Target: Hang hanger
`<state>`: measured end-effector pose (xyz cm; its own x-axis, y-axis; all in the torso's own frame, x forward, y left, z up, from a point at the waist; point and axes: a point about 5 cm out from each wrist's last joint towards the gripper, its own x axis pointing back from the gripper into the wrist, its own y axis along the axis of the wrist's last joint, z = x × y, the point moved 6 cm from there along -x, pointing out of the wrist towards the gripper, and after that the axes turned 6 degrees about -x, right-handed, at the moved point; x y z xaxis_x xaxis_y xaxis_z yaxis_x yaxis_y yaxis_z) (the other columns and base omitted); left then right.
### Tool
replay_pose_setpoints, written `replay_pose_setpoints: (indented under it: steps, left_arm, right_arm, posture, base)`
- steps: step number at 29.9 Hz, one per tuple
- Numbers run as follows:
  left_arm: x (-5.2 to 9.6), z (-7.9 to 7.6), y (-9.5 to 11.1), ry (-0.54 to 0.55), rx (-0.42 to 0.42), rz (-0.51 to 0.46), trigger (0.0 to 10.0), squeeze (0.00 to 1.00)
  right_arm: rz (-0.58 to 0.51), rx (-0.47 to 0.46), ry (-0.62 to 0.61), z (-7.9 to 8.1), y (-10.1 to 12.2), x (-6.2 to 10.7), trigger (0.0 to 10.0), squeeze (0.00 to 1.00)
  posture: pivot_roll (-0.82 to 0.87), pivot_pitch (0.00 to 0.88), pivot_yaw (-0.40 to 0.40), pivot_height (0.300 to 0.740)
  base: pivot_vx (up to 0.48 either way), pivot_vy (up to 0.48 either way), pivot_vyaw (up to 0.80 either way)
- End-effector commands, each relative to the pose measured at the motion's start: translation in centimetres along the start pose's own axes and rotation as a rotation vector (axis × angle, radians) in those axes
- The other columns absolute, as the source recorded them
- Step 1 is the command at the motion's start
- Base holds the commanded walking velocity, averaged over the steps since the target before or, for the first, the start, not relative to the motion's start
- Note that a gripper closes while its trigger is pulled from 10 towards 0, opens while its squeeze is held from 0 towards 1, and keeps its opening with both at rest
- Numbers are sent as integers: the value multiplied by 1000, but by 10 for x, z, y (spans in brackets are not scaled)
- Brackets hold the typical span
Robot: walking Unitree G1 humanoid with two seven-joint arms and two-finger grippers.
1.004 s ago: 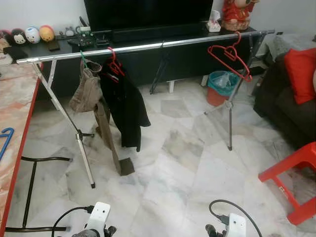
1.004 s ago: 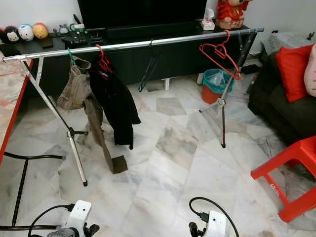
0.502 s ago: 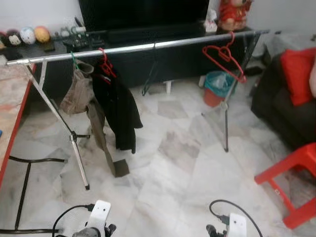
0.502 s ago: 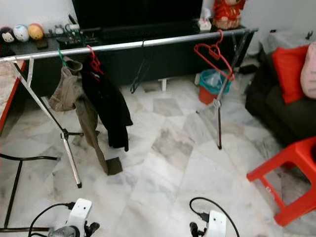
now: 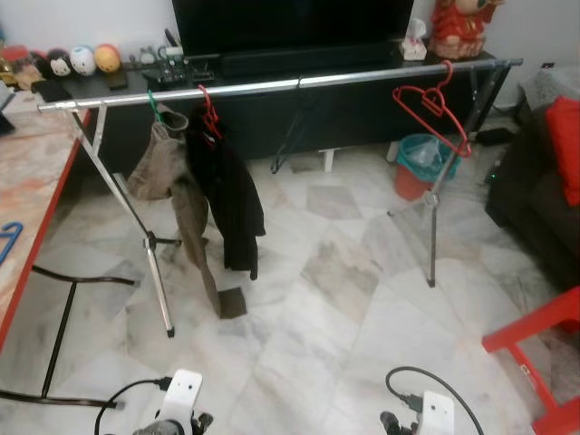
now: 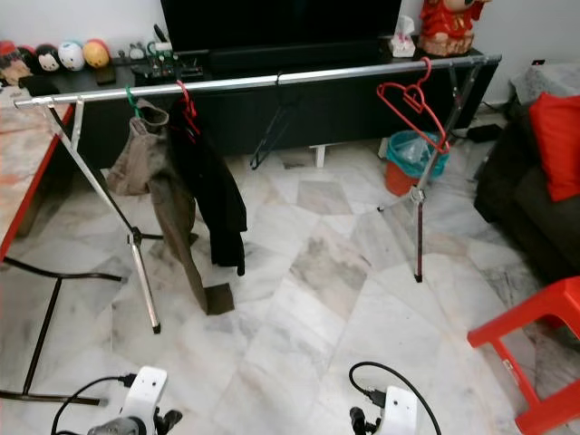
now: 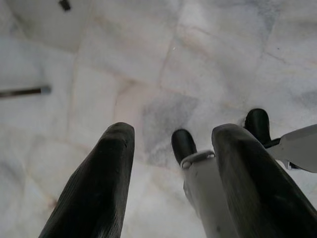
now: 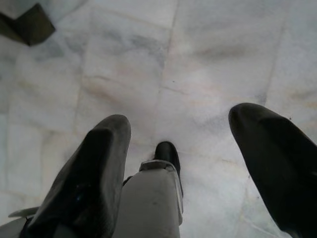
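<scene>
A long silver clothes rail (image 5: 299, 82) on folding legs spans the marble floor (image 5: 335, 299), and an empty red plastic hanger (image 5: 435, 107) is hooked near its right end, well apart from the brown trousers (image 5: 172, 177) and black coat (image 5: 231, 195). A blue hanger (image 5: 9, 240) lies on the pink-topped table (image 5: 27, 181) at left. The left gripper (image 7: 168, 163) and right gripper (image 8: 181, 158) hang low, fingers spread, holding nothing. Judgement: between hangers; next, turn to fetch the blue one.

Silver clothes rail (image 6: 299, 77): empty red hanger (image 6: 412, 101) near right end; khaki garment (image 6: 149, 172) and black jacket (image 6: 213, 186) hung at left; marble floor (image 6: 308, 317)
</scene>
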<state>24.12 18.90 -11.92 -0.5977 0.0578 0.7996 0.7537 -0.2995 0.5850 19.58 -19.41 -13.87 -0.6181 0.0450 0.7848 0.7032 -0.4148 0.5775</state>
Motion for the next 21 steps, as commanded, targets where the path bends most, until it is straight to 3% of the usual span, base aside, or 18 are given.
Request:
replay_pose_setpoints:
  steps: [1, 9, 13, 18, 21]
  left_arm:
    - [2, 2, -11, 9, 9, 30, 10000, 0]
    - [2, 2, -11, 14, 19, 31, 10000, 0]
    - [2, 2, -11, 15, 20, 28, 10000, 0]
    - [2, 3, -10, 16, 22, 24, 10000, 0]
    - [2, 3, -10, 18, 22, 23, 10000, 0]
  right_arm:
    - [3, -6, -1, 0, -2, 0, 10000, 0]
    - [6, 0, 4, 1, -3, 0, 10000, 0]
    - [-4, 35, 1, 0, 0, 0, 10000, 0]
    - [-6, -29, 21, 3, -1, 0, 10000, 0]
    - [-2, -19, 18, 3, -1, 0, 10000, 0]
  posture:
    - [-67, 35, -4, 740]
    - [-66, 36, -5, 740]
    - [-66, 36, -5, 740]
    - [-66, 35, -5, 740]
    - [-67, 35, -5, 740]
  base:
    - [0, 0, 406]
    - [0, 142, 51]
    - [0, 259, 800]
    - [0, 0, 160]
    - [165, 0, 0]
